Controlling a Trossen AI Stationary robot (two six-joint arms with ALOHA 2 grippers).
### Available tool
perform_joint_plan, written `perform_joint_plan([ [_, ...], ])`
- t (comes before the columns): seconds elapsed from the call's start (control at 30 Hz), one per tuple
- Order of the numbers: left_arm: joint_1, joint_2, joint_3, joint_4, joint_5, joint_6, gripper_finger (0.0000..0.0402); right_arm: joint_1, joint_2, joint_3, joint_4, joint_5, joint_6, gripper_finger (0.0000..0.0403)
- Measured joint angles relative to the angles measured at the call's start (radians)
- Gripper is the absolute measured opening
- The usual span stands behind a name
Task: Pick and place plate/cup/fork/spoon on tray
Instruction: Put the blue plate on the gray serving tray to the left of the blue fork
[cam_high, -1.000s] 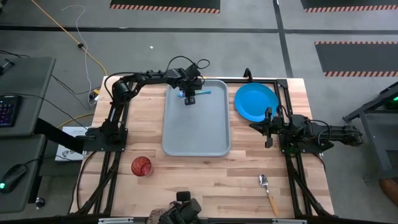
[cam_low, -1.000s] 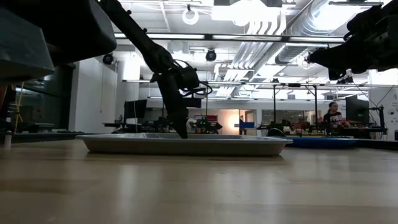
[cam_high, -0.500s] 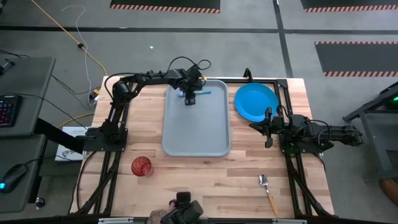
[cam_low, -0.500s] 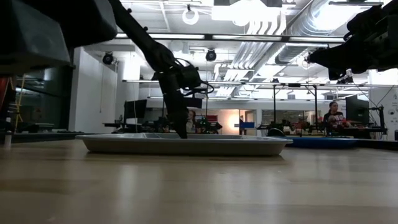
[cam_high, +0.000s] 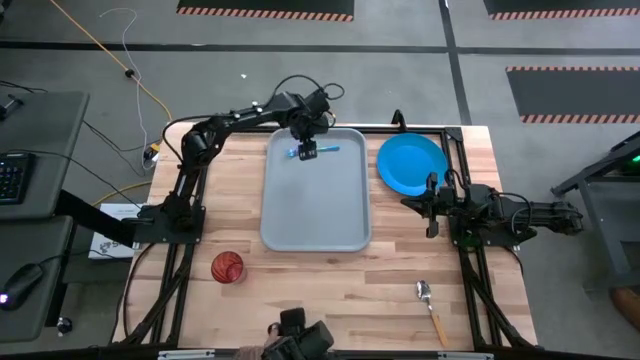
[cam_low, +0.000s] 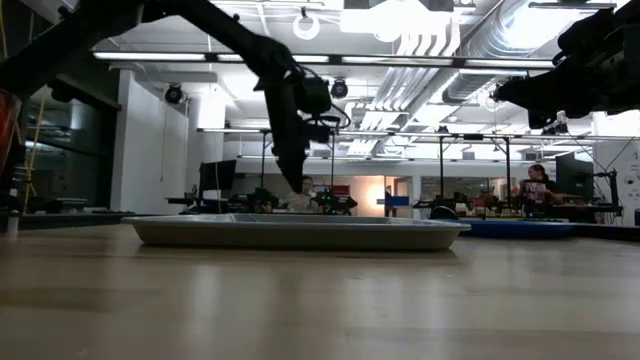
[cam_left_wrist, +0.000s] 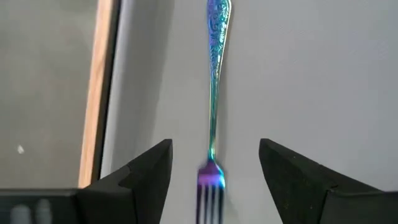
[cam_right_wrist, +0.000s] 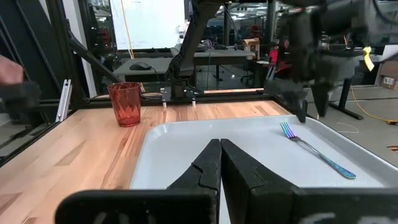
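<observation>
The fork (cam_left_wrist: 213, 93) lies flat on the far end of the grey tray (cam_high: 315, 215), its handle pointing toward the table's right edge. My left gripper (cam_left_wrist: 214, 149) hangs open above the fork's head, one finger on either side of it, clear of the tray (cam_low: 297, 185). The blue plate (cam_high: 412, 164) rests on the table right of the tray. The red cup (cam_high: 227, 267) stands near the tray's near left corner. The spoon (cam_high: 430, 305) lies at the near right. My right gripper (cam_high: 432, 205) waits shut beside the tray's right rim.
The tray's middle and near part (cam_right_wrist: 186, 149) are bare grey surface. Dark frame rails (cam_high: 180, 215) run along both table sides under the arms. People and desks show in the room beyond the table.
My left gripper has opened and let go of the fork, then risen straight up from the tray's far end. The fork stays lying on the tray where it was set down.
</observation>
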Motion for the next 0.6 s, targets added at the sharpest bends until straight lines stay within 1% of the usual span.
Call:
perform_joint_plan([
  [0.07, -0.003, -0.011, 0.035, -0.043, 0.011, -0.059, 0.0229, 0.000, 0.000, 0.000, 0.000, 0.000, 0.000, 0.0000],
  [0.13, -0.009, -0.041, 0.035, -0.041, 0.054, -0.106, 0.0226, 0.000, 0.000, 0.000, 0.000, 0.000, 0.000, 0.0000],
  [0.2, -0.016, -0.073, 0.018, 0.008, 0.125, -0.139, 0.0223, 0.000, 0.000, 0.000, 0.000, 0.000, 0.000, 0.0000],
  [0.27, -0.024, -0.115, -0.034, 0.075, 0.206, -0.166, 0.0219, 0.000, 0.000, 0.000, 0.000, 0.000, 0.000, 0.0000],
  [0.3, -0.030, -0.140, -0.072, 0.136, 0.238, -0.181, 0.0218, 0.000, 0.000, 0.000, 0.000, 0.000, 0.000, 0.0000],
  [0.37, -0.041, -0.206, -0.170, 0.259, 0.265, -0.209, 0.0214, 0.000, 0.000, 0.000, 0.000, 0.000, 0.000, 0.0000],
  [0.47, -0.061, -0.332, -0.359, 0.453, 0.252, -0.252, 0.0209, 0.000, 0.000, 0.000, 0.000, 0.000, 0.000, 0.0000],
  [0.6, -0.090, -0.542, -0.659, 0.749, 0.222, -0.317, 0.0205, 0.000, 0.000, 0.000, 0.000, 0.000, 0.000, 0.0000],
])
